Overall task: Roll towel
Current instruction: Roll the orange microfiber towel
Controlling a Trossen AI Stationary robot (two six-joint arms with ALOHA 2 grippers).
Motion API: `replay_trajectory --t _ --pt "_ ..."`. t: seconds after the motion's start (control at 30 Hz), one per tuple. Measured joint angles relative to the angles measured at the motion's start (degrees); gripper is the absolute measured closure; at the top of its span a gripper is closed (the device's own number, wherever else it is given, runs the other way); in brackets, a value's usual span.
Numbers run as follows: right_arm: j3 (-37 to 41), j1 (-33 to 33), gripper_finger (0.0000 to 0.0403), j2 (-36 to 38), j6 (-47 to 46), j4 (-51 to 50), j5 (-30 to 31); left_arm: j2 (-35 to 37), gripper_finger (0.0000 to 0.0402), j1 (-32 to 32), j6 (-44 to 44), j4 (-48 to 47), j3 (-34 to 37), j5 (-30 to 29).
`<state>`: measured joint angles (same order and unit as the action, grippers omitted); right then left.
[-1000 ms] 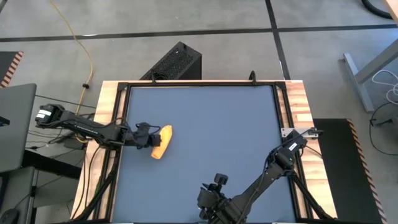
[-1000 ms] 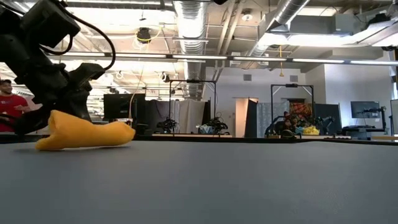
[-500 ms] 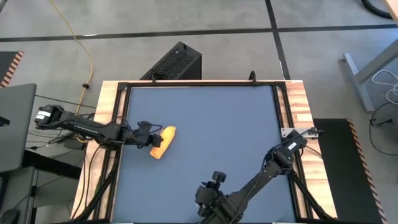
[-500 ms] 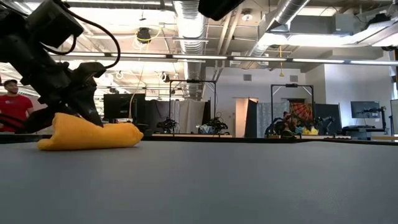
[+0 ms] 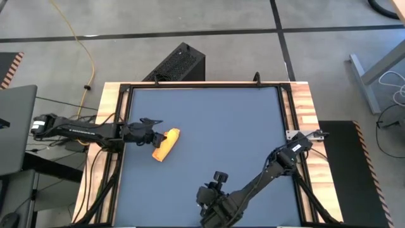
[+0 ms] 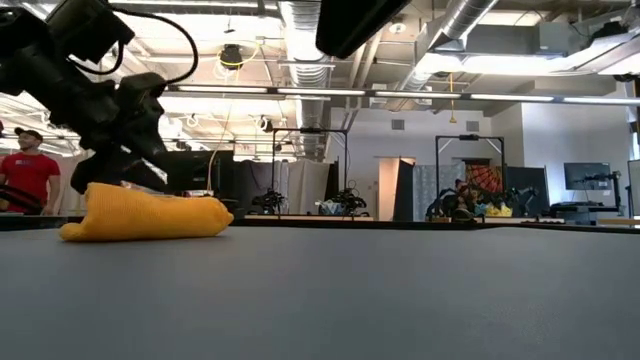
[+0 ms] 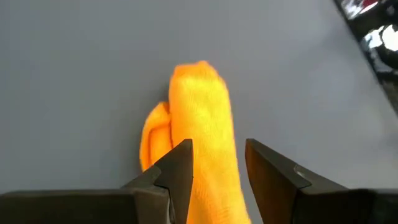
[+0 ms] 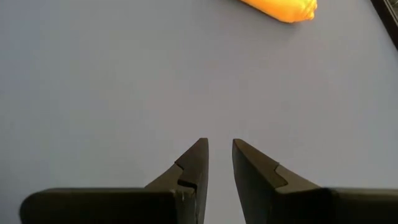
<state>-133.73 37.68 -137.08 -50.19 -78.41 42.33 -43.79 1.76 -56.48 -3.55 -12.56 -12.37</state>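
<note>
The yellow towel (image 5: 164, 144) lies rolled up into a short fat bundle on the dark blue tabletop (image 5: 215, 120), near its left edge. The low view shows the towel (image 6: 145, 218) resting on its underside. My left gripper (image 5: 152, 132) stands open over the roll's left end; in the left wrist view its fingers (image 7: 180, 168) straddle the towel (image 7: 199, 118) from above. My right gripper (image 8: 219, 152) waits near the table's front edge (image 5: 209, 197), open by a narrow gap with nothing between its fingers. From there the towel (image 8: 280, 7) is seen far off. My left gripper hovers with its open fingers on either side of the roll's upper left end (image 7: 214, 180), slanting down from the table's left. Whether the fingertips still touch the cloth, I cannot tell. The roll lies on the table on its own.
A wooden frame with black rails (image 5: 117, 101) borders the tabletop. A black box (image 5: 177, 63) and a yellow cable (image 5: 82, 44) lie on the floor beyond the far edge. A person in a red shirt (image 6: 30, 175) stands in the room behind.
My left gripper has opened and let go of the towel, then drawn back a little toward the table's left edge and risen. The towel's lifted left end has sunk, and the roll lies flat. My right arm has barely moved at the near edge.
</note>
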Motion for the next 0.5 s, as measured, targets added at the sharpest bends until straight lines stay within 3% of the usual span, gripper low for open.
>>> replay_trajectory --t 0.27,0.5 --pt "0.0 -1.83 0.0305 0.0 2.88 0.57 -0.41 4.86 0.0269 2.73 9.02 1.13 0.0 -2.99" --pt "0.0 -3.09 0.0305 0.0 5.68 -0.07 -0.44 -5.22 0.0269 2.75 21.4 10.04 -1.6 6.33"
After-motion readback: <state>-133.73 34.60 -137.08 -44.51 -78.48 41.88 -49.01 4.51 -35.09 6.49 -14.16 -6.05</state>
